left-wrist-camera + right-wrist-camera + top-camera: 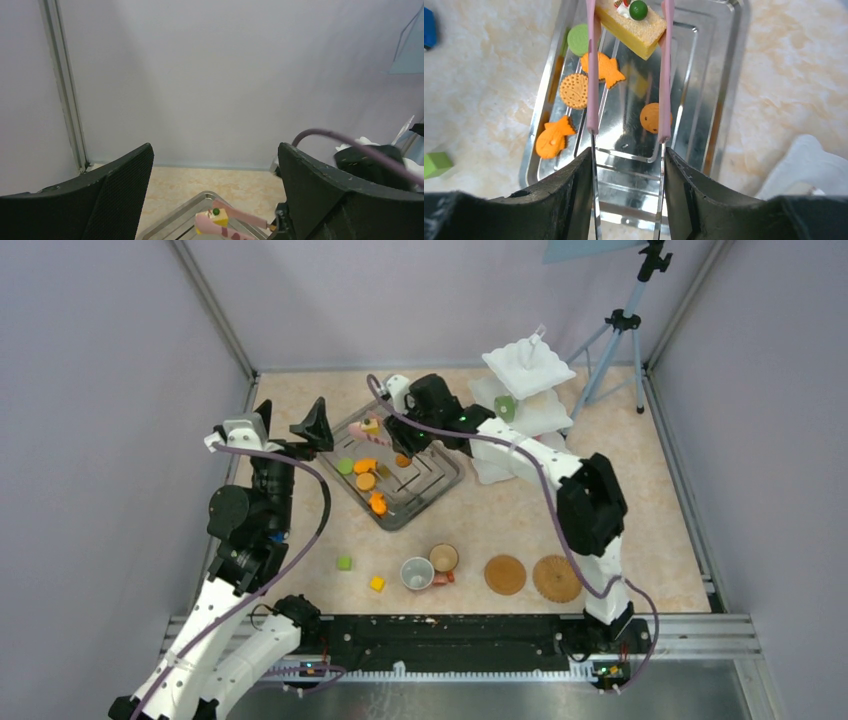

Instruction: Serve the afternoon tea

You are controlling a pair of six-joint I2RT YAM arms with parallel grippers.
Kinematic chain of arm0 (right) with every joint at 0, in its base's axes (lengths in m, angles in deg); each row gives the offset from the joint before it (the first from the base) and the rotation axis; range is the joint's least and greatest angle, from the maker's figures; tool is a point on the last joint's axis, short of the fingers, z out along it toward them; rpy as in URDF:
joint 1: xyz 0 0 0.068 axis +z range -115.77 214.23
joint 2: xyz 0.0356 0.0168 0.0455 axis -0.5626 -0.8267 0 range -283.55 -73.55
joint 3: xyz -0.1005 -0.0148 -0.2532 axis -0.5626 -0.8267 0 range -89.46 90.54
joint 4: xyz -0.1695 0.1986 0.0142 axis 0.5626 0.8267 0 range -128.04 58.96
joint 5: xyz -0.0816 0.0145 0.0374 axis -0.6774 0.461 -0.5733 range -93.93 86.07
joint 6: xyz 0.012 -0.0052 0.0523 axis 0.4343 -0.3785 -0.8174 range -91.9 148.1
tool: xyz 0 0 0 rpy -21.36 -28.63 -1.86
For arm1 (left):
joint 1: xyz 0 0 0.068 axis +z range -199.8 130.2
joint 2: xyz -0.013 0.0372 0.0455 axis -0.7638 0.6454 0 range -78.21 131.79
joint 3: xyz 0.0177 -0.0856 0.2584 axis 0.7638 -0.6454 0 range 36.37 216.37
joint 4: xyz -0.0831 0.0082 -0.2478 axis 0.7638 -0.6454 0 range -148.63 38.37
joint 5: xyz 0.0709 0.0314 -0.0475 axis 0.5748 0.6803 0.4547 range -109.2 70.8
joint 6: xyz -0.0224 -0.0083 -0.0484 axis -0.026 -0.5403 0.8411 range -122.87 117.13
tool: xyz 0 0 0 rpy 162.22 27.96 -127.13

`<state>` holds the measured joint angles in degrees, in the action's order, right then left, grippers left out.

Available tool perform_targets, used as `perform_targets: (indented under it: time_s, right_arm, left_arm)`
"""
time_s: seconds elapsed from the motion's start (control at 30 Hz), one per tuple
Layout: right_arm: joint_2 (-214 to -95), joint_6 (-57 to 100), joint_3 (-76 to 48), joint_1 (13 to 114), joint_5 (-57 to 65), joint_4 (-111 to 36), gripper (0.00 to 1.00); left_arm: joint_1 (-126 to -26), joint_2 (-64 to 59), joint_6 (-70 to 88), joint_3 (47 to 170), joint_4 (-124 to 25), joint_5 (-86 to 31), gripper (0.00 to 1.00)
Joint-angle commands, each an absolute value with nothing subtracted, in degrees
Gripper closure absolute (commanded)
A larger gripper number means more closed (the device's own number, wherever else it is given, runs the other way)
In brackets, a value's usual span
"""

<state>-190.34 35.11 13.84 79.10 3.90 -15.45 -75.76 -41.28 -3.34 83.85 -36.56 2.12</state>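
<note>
My right gripper (pixel 628 155) is shut on the steel handles of the pink tongs (pixel 592 75). The tong tips clamp a yellow cake wedge (pixel 634 25) with a green bead on top, above the far end of the grey tray (pixel 724 100). On the tray lie orange rounds (pixel 650 117), two orange fish (pixel 553 140) and a green round (pixel 578 40). From above, the wedge (pixel 370 426) hangs by the tray's far corner. My left gripper (pixel 290 425) stands open, left of the tray, holding nothing. The white stand (pixel 530 370) is at the back right, with a green bit (pixel 505 407) on a tier.
Two cups (pixel 417 573) (pixel 444 558) and two brown woven mats (pixel 505 575) (pixel 556 578) sit near the front edge. A green cube (pixel 344 563) and a yellow cube (pixel 377 584) lie left of the cups. A tripod (pixel 610 350) stands behind the stand.
</note>
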Motion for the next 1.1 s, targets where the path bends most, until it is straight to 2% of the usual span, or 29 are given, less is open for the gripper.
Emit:
perform_targets:
  time_s: [0.0, 0.3, 0.5, 0.7, 1.07]
  right_arm:
    - [-174.3, 28.8, 6.2, 78.9, -1.8, -16.9, 0.78]
    - [-144.3, 17.8, -15.9, 78.4, -15.9, -2.9, 0.79]
    - [-132.6, 13.7, -21.8, 72.3, -19.6, 5.3, 0.79]
    - [-130.8, 13.0, -23.5, 65.8, -20.7, 5.0, 0.8]
    - [-137.6, 14.7, -22.3, 54.6, -16.5, -1.8, 0.79]
  left_arm:
    - [-75.5, -40.4, -1.2, 84.2, -35.6, 0.8, 0.01]
    - [-75.5, -39.2, 0.2, 84.4, -36.1, -1.1, 0.01]
    - [-75.6, -38.5, 0.8, 84.7, -36.5, -1.9, 0.01]
    - [-75.6, -37.4, 1.4, 84.8, -36.8, -2.4, 0.01]
    - [-75.6, -38.1, 1.0, 84.7, -36.8, -1.7, 0.01]
